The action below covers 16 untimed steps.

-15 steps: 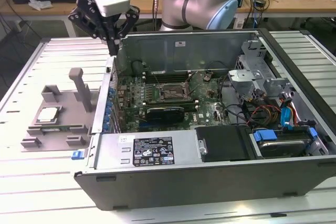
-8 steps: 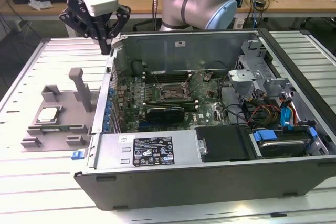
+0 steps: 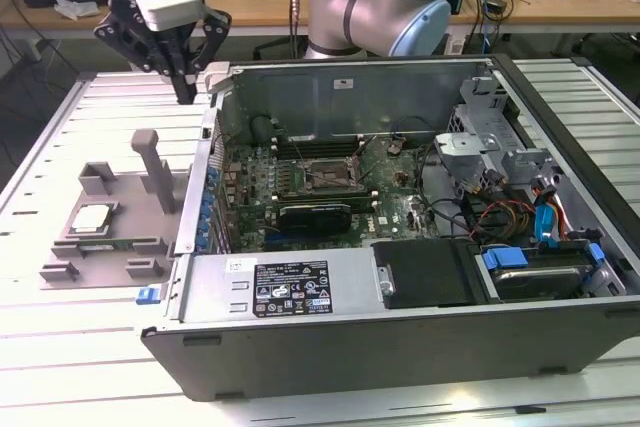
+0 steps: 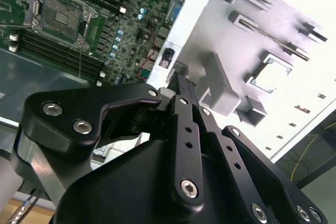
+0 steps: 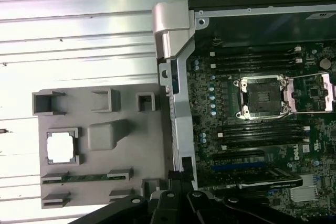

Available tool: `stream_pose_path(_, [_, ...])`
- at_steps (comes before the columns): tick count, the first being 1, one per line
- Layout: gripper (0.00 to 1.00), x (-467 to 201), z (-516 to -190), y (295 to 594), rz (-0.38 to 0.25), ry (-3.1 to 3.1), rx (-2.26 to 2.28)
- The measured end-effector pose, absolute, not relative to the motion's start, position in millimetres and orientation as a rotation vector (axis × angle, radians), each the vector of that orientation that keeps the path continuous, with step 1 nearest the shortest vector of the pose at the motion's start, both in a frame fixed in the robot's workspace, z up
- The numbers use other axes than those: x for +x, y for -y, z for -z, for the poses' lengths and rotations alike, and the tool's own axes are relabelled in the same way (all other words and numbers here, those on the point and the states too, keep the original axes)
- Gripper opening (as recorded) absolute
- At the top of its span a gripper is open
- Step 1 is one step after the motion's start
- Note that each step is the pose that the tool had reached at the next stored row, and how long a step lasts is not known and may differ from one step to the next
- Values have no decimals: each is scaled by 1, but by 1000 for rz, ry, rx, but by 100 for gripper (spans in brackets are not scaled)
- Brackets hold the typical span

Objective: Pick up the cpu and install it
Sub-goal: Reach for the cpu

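The cpu [image 3: 92,217], a small square chip with a pale silver top, lies in a recess of the grey fixture plate [image 3: 120,247] at the exterior view's left, outside the computer case. Both wrist views show the cpu [image 5: 60,147] [image 4: 272,74] as a bright square in that recess. My gripper [image 3: 186,95] hangs above the far end of the plate, next to the case's corner and well above the chip. Its black fingers [image 4: 178,85] are shut together with nothing between them. The dark socket frame [image 3: 325,177] [image 5: 262,97] [image 4: 59,18] on the motherboard stands open.
The open computer case [image 3: 400,337] takes up the middle and the exterior view's right, with its side wall [image 5: 176,103] between plate and motherboard. An upright grey block [image 3: 155,162] rises from the plate. Memory slots flank the socket. A cluttered desk stands behind.
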<state>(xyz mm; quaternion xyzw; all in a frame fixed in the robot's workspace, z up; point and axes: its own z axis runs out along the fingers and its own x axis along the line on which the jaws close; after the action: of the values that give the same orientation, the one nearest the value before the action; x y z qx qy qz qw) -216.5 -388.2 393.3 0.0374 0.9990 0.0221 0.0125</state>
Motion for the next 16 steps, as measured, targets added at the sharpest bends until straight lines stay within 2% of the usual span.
stream_pose_path(16, [11, -252, -389, 388, -69, -3113, 117])
